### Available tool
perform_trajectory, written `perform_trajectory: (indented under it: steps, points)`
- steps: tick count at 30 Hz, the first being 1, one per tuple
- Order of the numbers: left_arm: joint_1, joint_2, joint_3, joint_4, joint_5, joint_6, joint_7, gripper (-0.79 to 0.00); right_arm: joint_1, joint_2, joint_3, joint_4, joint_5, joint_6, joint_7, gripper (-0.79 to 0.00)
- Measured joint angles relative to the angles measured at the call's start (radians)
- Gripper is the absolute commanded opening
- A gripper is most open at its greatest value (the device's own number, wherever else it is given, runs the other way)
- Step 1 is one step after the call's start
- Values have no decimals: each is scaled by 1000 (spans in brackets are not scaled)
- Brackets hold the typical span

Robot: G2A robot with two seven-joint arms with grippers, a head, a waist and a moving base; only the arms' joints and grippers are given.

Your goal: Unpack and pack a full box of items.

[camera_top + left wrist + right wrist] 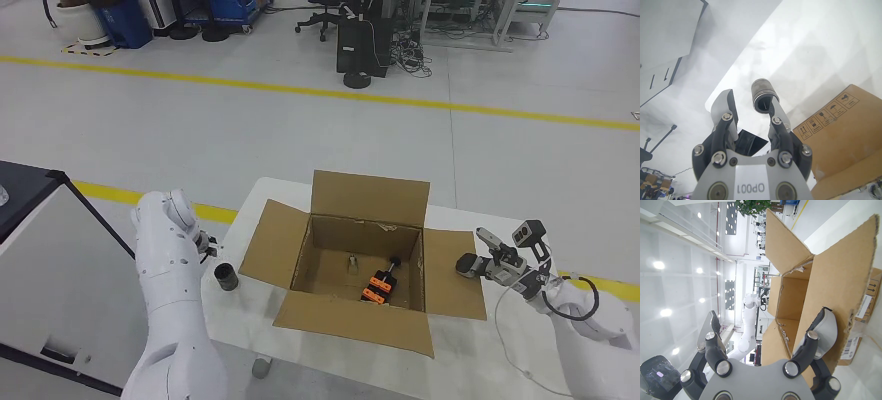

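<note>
An open cardboard box [355,262] stands in the middle of the white table [490,350], all its flaps folded outward. Inside it lie an orange and black item [378,286] and a small pale part [353,264]. A dark metal cylinder [226,277] stands upright on the table left of the box. My left gripper [209,245] hovers just beside it, open; in the left wrist view the cylinder [763,94] sits at one fingertip [772,106], not clamped. My right gripper [474,252] is held open at the box's right flap [838,291], holding nothing.
A dark-framed white cabinet [40,250] stands close to the table's left edge. The box's side wall [838,132] is near the left gripper. Bare tabletop lies in front of the box and at the right corner.
</note>
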Motion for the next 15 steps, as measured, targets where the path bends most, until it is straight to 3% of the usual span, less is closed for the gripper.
perform_trajectory:
  steps: [1, 9, 15]
  points:
    - [4, -2, -1, -30, -8, 0, 0, -767, 0, 0, 0, 0, 0, 0, 0, 0]
    - [16, -21, 8, -192, -79, -14, 0, -785, 0, 0, 0, 0, 0, 0, 0, 0]
    - [19, -45, 64, -301, -211, -39, 0, -785, 0, 0, 0, 0, 0, 0, 0, 0]
